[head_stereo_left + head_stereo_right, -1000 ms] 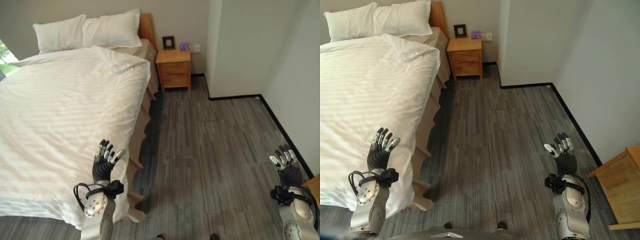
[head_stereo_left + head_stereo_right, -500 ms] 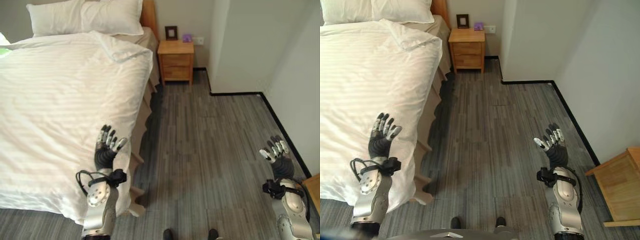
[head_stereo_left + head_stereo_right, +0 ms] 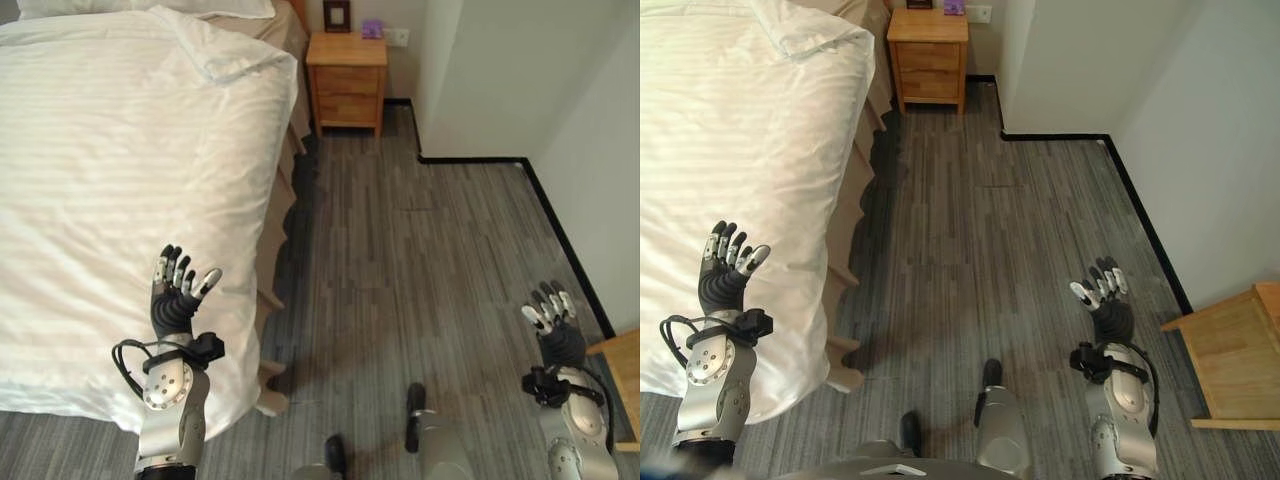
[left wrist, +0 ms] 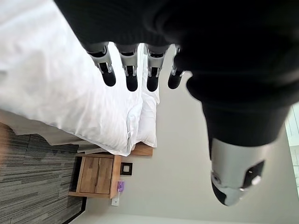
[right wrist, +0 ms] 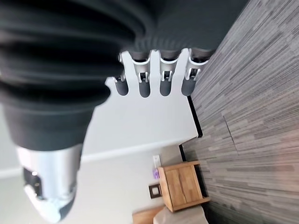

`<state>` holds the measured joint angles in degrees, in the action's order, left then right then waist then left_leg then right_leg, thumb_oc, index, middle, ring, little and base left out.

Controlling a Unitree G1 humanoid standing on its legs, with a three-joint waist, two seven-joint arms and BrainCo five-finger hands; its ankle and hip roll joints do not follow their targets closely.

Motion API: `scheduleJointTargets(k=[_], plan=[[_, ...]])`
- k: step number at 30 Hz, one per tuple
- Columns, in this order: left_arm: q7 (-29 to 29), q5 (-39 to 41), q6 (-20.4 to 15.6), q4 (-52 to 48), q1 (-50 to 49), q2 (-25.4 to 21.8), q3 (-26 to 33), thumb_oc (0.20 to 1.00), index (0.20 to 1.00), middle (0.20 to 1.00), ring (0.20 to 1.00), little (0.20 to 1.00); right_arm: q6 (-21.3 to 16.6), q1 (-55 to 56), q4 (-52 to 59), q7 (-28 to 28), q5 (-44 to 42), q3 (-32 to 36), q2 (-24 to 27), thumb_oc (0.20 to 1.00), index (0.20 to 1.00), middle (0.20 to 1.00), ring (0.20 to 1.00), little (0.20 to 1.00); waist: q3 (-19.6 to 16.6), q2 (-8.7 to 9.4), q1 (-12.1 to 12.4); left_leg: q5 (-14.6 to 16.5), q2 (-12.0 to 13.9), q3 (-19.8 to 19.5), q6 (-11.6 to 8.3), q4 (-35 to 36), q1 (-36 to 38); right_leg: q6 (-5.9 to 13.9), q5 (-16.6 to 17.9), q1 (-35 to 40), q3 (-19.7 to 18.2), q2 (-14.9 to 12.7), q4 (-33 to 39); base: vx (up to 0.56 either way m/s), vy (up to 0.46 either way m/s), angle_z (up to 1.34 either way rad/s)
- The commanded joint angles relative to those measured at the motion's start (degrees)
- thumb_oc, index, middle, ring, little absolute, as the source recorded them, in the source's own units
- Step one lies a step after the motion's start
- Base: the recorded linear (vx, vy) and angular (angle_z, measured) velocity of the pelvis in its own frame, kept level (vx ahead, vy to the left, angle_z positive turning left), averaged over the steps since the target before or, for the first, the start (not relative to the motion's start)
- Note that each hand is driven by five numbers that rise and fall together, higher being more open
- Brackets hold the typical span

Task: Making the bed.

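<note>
One bed with a white striped duvet fills the upper left. One wooden nightstand stands at top centre. Two hands, fingers straight and empty: left hand lower left over the duvet, right hand lower right above the floor.

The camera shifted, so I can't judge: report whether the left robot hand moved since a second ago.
Yes. Measured against the floor-side edge of the duvet, the left robot hand now sits farther in over it.
</note>
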<state>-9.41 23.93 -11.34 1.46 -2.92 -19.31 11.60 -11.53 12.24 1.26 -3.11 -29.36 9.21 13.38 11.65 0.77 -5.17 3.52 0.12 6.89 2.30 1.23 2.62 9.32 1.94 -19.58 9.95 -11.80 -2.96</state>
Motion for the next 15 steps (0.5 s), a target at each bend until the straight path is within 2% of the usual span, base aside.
scheduleJointTargets(k=[1,2,3,4,5,6,7,8,9,11,12,13,14,15], plan=[[0.3,-1.3,-4.0,-2.4,2.0,-3.6,0.3,1.0,1.0,1.0,1.0,1.0,-3.3,-2.2,3.4,1.2,-1.6,1.2,0.7,1.0,1.0,1.0,1.0,1.0,-3.3,-2.02,-2.0,2.0,6.5,-1.0,-7.14,1.9,17.6,1.76,10.4,0.4,3.5,0.9,1.2,0.8,-0.354,0.13],[1.2,-0.6,-3.9,-2.2,1.5,-3.0,0.0,1.0,1.0,1.0,1.0,1.0,-3.1,-1.9,3.5,2.5,-2.8,0.7,1.0,1.0,1.0,1.0,1.0,1.0,-4.2,-2.45,-3.0,-3.8,10.0,-1.8,-9.09,-5.4,17.6,-0.32,8.9,2.3,1.7,4.0,-1.1,0.4,-0.207,0.2],[1.2,-0.6,-3.9,-2.2,1.5,-2.9,0.0,1.0,1.0,1.0,1.0,1.0,-3.1,-1.9,3.4,2.5,-2.8,0.7,1.0,1.0,1.0,1.0,1.0,1.0,-4.3,-2.37,-3.1,-4.0,9.9,-2.0,-9.19,-5.4,17.4,-0.46,9.0,2.2,1.8,3.9,-1.0,0.56,-0.315,0.22],[1.7,0.5,-3.8,-2.3,1.0,-2.6,-0.5,1.0,1.0,1.0,1.0,1.0,-3.0,-1.8,3.1,2.1,-2.7,0.4,1.6,1.0,1.0,1.0,1.0,1.0,-4.6,-2.45,-3.0,-8.4,11.2,-1.7,-9.48,-10.2,16.0,-1.88,7.9,3.7,2.2,5.6,-1.5,0.36,-0.283,0.29],[1.6,1.2,-3.3,-2.0,0.7,-1.9,-0.4,1.0,1.0,1.0,1.0,1.0,-3.2,-2.5,3.2,1.6,-3.3,0.3,2.1,1.0,1.0,1.0,1.0,1.0,-4.7,-1.99,-2.4,-13.7,12.5,-1.6,-9.54,-21.3,12.8,-4.14,6.0,6.2,2.4,6.9,-1.3,0.6,-0.543,0.39],[1.9,2.2,-2.8,-2.5,0.5,-1.5,-0.3,1.0,1.0,1.0,1.0,1.0,-3.9,-3.4,3.9,1.6,-5.3,0.2,2.2,1.0,1.0,1.0,1.0,1.0,-4.3,-0.92,-2.1,-17.6,13.5,-1.3,-9.68,-32.9,7.6,-6.98,4.5,9.0,2.9,8.1,-0.3,0.59,-0.583,0.29],[2.9,3.1,-2.8,-3.5,0.2,-1.6,-0.7,1.0,1.0,1.0,1.0,1.0,-3.7,-3.5,3.9,1.8,-5.5,0.1,2.5,1.0,1.0,1.0,1.0,1.0,-3.3,0.1,-0.7,-16.6,12.5,-1.8,-8.0,-38.5,3.0,-8.37,3.1,11.9,2.1,8.7,0.8,0.55,-0.594,0.06],[3.3,3.6,-2.9,-4.6,0.0,-1.8,-0.9,1.0,1.0,1.0,1.0,1.0,-4.1,-3.7,3.6,1.5,-4.8,0.4,3.6,1.0,1.0,1.0,1.0,1.0,-2.0,1.11,0.2,-15.6,13.3,-0.7,-7.18,-45.4,-0.9,-9.79,1.1,14.3,2.1,9.0,1.0,0.49,-0.44,-0.33],[3.4,3.6,-2.8,-4.8,0.1,-1.7,-1.1,1.0,1.0,1.0,1.0,1.0,-4.0,-4.2,2.9,0.4,-4.1,0.5,4.4,1.0,1.0,1.0,1.0,1.0,-1.1,1.72,1.6,-13.8,13.0,0.4,-7.21,-47.2,-5.1,-10.07,0.1,16.9,1.3,9.2,2.0,0.48,-0.359,-0.5],[3.7,6.5,-3.5,-5.0,0.8,-0.8,-1.4,1.0,1.0,1.0,1.0,1.0,-4.2,-6.1,2.7,-0.6,-5.3,0.2,4.9,1.0,1.0,1.0,1.0,1.0,0.2,2.21,4.2,-10.6,13.0,2.7,-7.07,-44.7,-13.2,-9.52,-0.7,21.0,0.8,9.0,4.3,0.42,-0.169,-0.39],[3.8,6.6,-3.5,-4.9,0.9,-0.8,-1.4,1.0,1.0,1.0,1.0,1.0,-4.2,-6.2,2.6,-0.6,-5.4,0.3,4.9,1.0,1.0,1.0,1.0,1.0,0.2,2.37,4.3,-10.8,12.8,2.9,-6.87,-44.5,-13.3,-9.46,-0.5,20.9,0.7,8.8,4.4,0.78,-0.069,-0.37],[4.4,8.2,-4.6,-4.9,0.0,-0.5,-0.8,1.0,1.0,1.0,1.0,1.0,-3.9,-6.3,3.7,1.1,-4.4,-0.1,5.9,1.0,1.0,1.0,1.0,1.0,-0.5,1.66,7.1,-11.5,11.9,7.6,-7.64,-29.2,-18.3,-8.18,-2.6,25.9,0.4,9.2,6.2,0.58,-0.022,-0.4],[4.4,8.2,-4.6,-4.9,-0.1,-0.4,-0.8,1.0,1.0,1.0,1.0,1.0,-3.9,-6.3,3.7,1.1,-4.3,-0.1,6.0,1.0,1.0,1.0,1.0,1.0,-0.7,1.94,7.2,-12.1,11.5,8.0,-7.47,-28.1,-18.0,-8.13,-2.4,25.6,0.4,8.9,6.2,0.81,-0.013,-0.16],[4.3,8.5,-4.8,-4.7,-0.3,-0.4,-0.5,1.0,1.0,1.0,1.0,1.0,-3.8,-6.3,3.8,1.2,-3.1,-0.7,6.3,1.0,1.0,1.0,1.0,1.0,-1.4,1.79,8.2,-12.8,9.4,9.2,-7.15,-21.1,-18.4,-7.64,-3.1,27.3,0.2,9.0,6.4,0.46,0.032,-0.03]])
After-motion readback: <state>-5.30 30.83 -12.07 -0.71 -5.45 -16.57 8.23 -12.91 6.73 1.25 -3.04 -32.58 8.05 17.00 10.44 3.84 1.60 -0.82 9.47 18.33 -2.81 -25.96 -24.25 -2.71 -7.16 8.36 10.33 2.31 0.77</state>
